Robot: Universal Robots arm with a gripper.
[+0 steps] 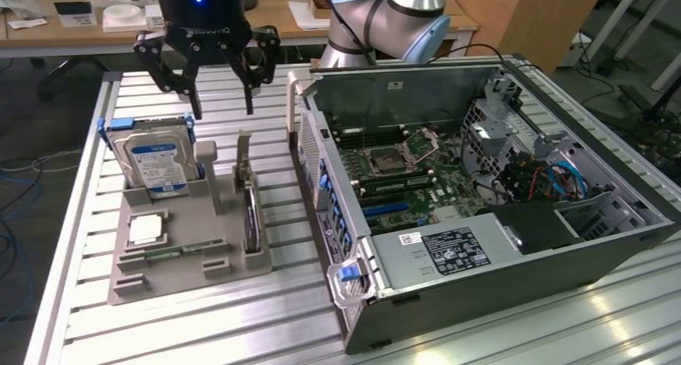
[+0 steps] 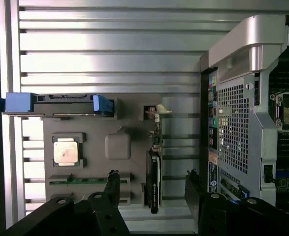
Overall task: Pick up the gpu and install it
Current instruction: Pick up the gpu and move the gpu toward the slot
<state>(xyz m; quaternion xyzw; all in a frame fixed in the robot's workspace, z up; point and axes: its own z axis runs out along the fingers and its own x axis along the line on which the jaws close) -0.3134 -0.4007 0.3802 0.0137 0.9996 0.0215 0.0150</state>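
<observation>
We see the gripper (image 1: 222,106) (image 2: 152,177) hanging above the grey holder tray (image 1: 181,284) (image 2: 50,128), its jaws spread wide with nothing in them. The gpu (image 1: 251,219) (image 2: 154,184) stands on edge in a slot of the tray, on the side nearest the open computer case (image 1: 479,245) (image 2: 242,123). In the wrist view it lines up between the two fingers, below them and untouched. Across the tray from the case, the hard drive (image 1: 158,166) (image 2: 55,104) stands upright. The CPU (image 1: 146,228) (image 2: 65,150) lies flat on the tray, and the memory stick stands on edge in its slots. The tray rests on the slatted tabletop (image 1: 213,333) (image 2: 110,49).
</observation>
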